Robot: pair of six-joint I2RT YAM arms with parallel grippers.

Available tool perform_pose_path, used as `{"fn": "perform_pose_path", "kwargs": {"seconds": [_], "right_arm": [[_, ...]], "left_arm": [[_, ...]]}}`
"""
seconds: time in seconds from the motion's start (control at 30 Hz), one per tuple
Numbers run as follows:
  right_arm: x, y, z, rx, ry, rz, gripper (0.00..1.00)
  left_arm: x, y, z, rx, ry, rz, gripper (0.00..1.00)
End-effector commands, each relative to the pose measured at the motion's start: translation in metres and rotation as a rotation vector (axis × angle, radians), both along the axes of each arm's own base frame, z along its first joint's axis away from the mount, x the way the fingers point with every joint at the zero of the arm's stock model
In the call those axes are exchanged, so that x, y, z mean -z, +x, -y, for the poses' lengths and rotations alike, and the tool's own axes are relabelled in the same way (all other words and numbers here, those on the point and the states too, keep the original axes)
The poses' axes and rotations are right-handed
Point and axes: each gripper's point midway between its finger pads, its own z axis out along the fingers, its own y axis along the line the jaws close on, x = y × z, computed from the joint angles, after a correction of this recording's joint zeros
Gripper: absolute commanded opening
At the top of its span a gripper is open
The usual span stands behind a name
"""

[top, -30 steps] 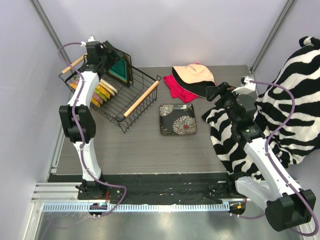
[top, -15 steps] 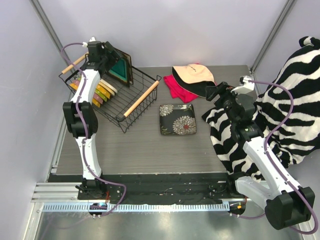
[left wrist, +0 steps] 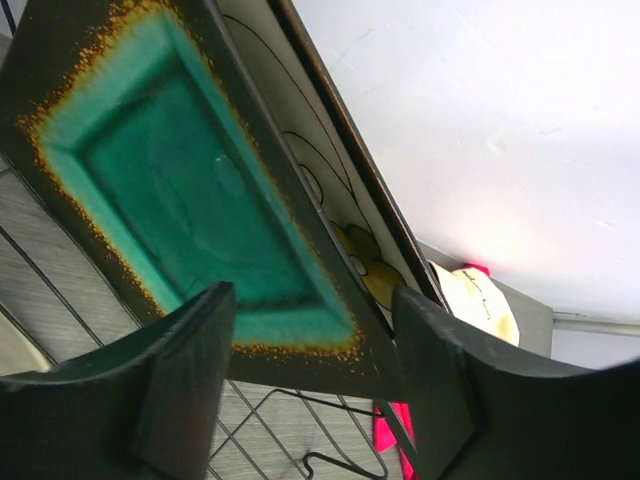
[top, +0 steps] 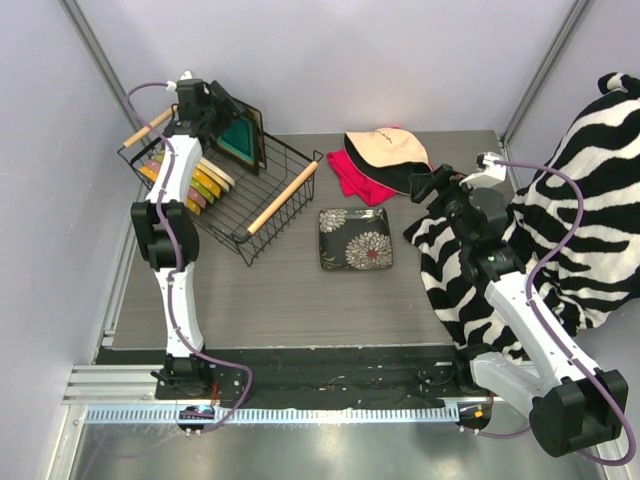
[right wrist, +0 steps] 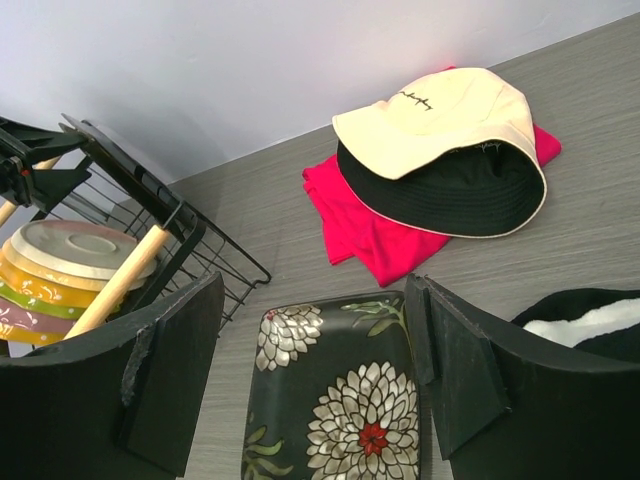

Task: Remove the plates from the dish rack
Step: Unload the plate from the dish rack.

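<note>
The left gripper (left wrist: 308,330) is partly open at the far end of the dish rack (top: 283,197). The lower edge of a green square plate (left wrist: 190,190) sits between its fingers, but whether they touch it I cannot tell, and the cream plate (left wrist: 345,215) behind is mostly covered. The round plates (top: 205,183) stand in the rack, partly hidden by the arm. The right gripper (right wrist: 315,285), also opened and with nothing in it, hangs beside a dark flowered plate (right wrist: 340,400) lying on the table (top: 280,300).
</note>
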Motion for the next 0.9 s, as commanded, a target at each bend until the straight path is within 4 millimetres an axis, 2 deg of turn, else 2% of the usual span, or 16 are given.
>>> {"fn": "perform_pose_path", "kwargs": {"seconds": [0.0, 0.1, 0.13, 0.2, 0.23, 0.4, 0.43, 0.5, 0.53, 0.57, 0.8, 0.87], "right_arm": [[-0.014, 0.004, 0.0, -0.002, -0.004, 0.062, 0.81], [-0.016, 0.003, -0.001, -0.006, 0.0, 0.065, 0.81], [-0.016, 0.003, -0.001, -0.006, 0.002, 0.066, 0.81], [-0.016, 0.003, -0.001, -0.004, 0.005, 0.065, 0.81], [-0.015, 0.003, -0.001, -0.006, 0.006, 0.064, 0.81], [-0.016, 0.002, -0.002, -0.013, 0.015, 0.066, 0.81], [-0.016, 0.002, -0.002, -0.011, 0.018, 0.065, 0.81], [-0.016, 0.002, -0.002, -0.011, 0.02, 0.066, 0.81], [-0.016, 0.002, -0.002, -0.008, 0.022, 0.066, 0.81], [-0.015, 0.003, -0.003, -0.011, 0.025, 0.064, 0.81], [-0.013, 0.003, -0.005, -0.018, 0.032, 0.058, 0.81], [-0.012, 0.004, -0.004, -0.017, 0.031, 0.055, 0.81]], "left_arm": [[-0.009, -0.001, -0.004, 0.014, 0.027, 0.011, 0.63], [-0.008, -0.01, -0.006, 0.006, 0.033, 0.007, 0.55], [-0.011, -0.012, -0.025, -0.025, 0.033, 0.015, 0.54], [-0.022, -0.017, -0.029, -0.033, 0.029, 0.045, 0.54], [-0.011, -0.021, -0.031, -0.035, 0.026, 0.02, 0.53], [-0.012, -0.035, -0.043, -0.054, 0.02, 0.015, 0.52], [-0.02, -0.038, -0.044, -0.053, 0.015, 0.033, 0.52], [-0.013, -0.043, -0.046, -0.054, 0.009, 0.019, 0.53], [-0.019, -0.044, -0.046, -0.052, 0.004, 0.036, 0.53], [-0.013, -0.047, -0.046, -0.052, -0.004, 0.023, 0.53], [-0.002, -0.056, -0.048, -0.056, -0.05, -0.001, 0.52], [-0.004, -0.056, -0.048, -0.055, -0.065, 0.012, 0.52]]}}
